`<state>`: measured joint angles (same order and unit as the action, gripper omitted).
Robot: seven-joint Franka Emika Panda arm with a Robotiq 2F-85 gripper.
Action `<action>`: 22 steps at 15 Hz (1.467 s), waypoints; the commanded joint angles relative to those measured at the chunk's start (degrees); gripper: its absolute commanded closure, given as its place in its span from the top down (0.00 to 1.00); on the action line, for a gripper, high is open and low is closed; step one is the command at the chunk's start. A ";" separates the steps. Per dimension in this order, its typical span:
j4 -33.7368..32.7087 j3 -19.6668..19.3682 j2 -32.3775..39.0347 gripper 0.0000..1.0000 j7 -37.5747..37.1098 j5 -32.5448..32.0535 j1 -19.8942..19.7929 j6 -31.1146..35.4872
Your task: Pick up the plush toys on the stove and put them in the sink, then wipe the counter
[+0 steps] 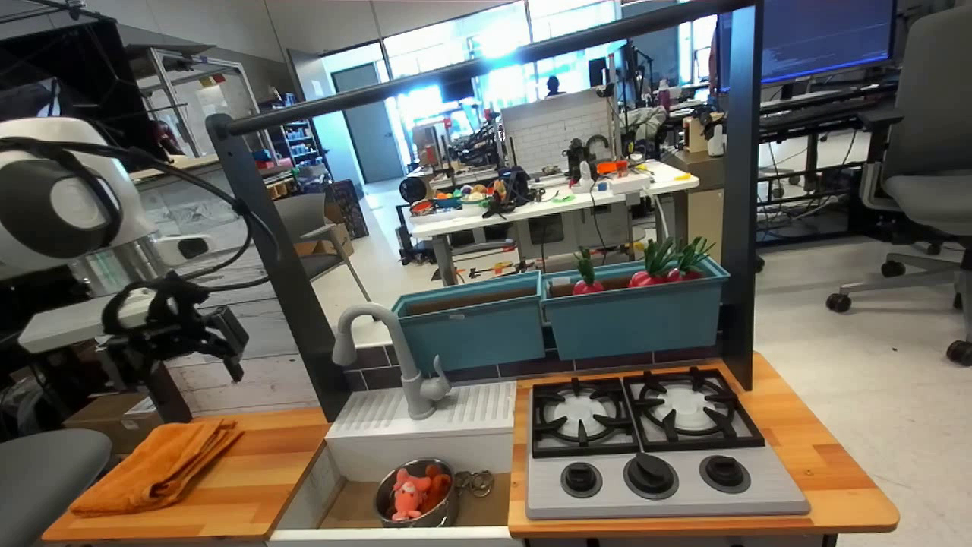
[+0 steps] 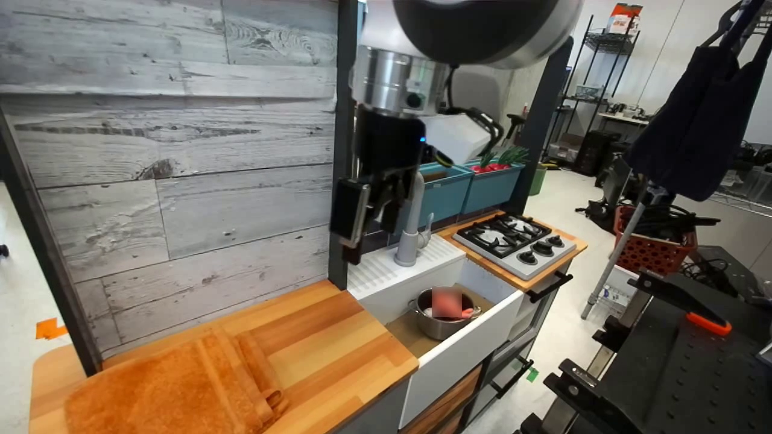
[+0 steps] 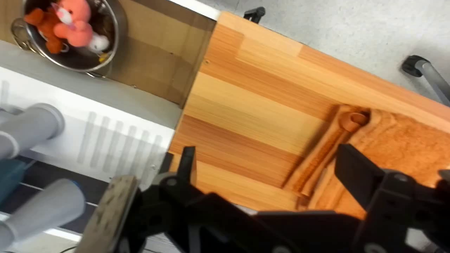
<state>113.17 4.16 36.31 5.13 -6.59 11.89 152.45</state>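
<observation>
In the wrist view, the plush toys (image 3: 75,24) lie in a metal bowl (image 3: 120,26) inside the sink (image 3: 140,104), so the step in hand is, I judge, wiping the counter (image 3: 246,130) beside the sink, most likely with the folded orange cloth (image 3: 404,147) lying at the end away from the sink. The gripper (image 3: 267,147) has its jaws spread wide, nothing between them; done well, it should straddle the cloth's doubled edge, the one facing the sink, and pinch several layers, since one thin layer would probably slip. In an exterior view, the stove (image 1: 649,448) stands across the sink from the cloth, and the gripper hangs well up on the cloth's side of the sink, touching nothing; a straight, slow descent that eases off near the wood seems best. In an exterior view, the gripper overlaps the faucet (image 2: 407,247) at the back of the sink, and that angle cannot tell how near they are, so moving away from the sink while lowering looks safer. Wiping calls for light, even pressure, with strokes stopping short of the sink's edge lest the cloth drop in.
</observation>
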 commanded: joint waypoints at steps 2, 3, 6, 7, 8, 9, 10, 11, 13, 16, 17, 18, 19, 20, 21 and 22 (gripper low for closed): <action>-12.14 1.34 8.55 1.00 -0.67 -1.10 3.28 -6.01; -5.87 1.08 3.87 1.00 -1.84 -0.80 3.21 -3.08; -10.27 1.45 7.85 1.00 -1.60 -0.71 3.50 -4.41; -10.73 1.42 8.35 1.00 -1.52 -0.70 3.39 -4.42; -9.78 1.10 8.19 1.00 -1.75 -0.45 2.80 -3.77; -9.41 1.27 8.42 1.00 -1.82 0.02 2.24 -3.16; -9.68 2.03 8.97 1.00 -1.59 0.85 1.55 -2.36; -10.28 2.58 9.55 1.00 -1.41 1.40 1.16 -2.61; -12.82 2.66 11.67 1.00 -2.20 1.12 2.04 -2.83; -18.59 2.00 16.53 1.00 -4.28 -0.12 5.18 -4.24; -21.08 1.40 18.59 1.00 -5.45 -0.68 6.80 -4.96; -23.87 0.75 20.96 1.00 -6.80 -1.13 8.50 -5.20; -26.27 0.64 23.08 1.00 -7.61 -1.16 9.59 -4.69; -28.89 0.08 25.16 1.00 -8.44 -1.58 11.08 -4.90; -31.75 -0.50 27.46 1.00 -9.46 -1.91 12.79 -4.94; -34.66 -1.07 29.76 1.00 -10.17 -2.26 14.29 -4.64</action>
<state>88.95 5.24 58.61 -1.79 -6.77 21.88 148.86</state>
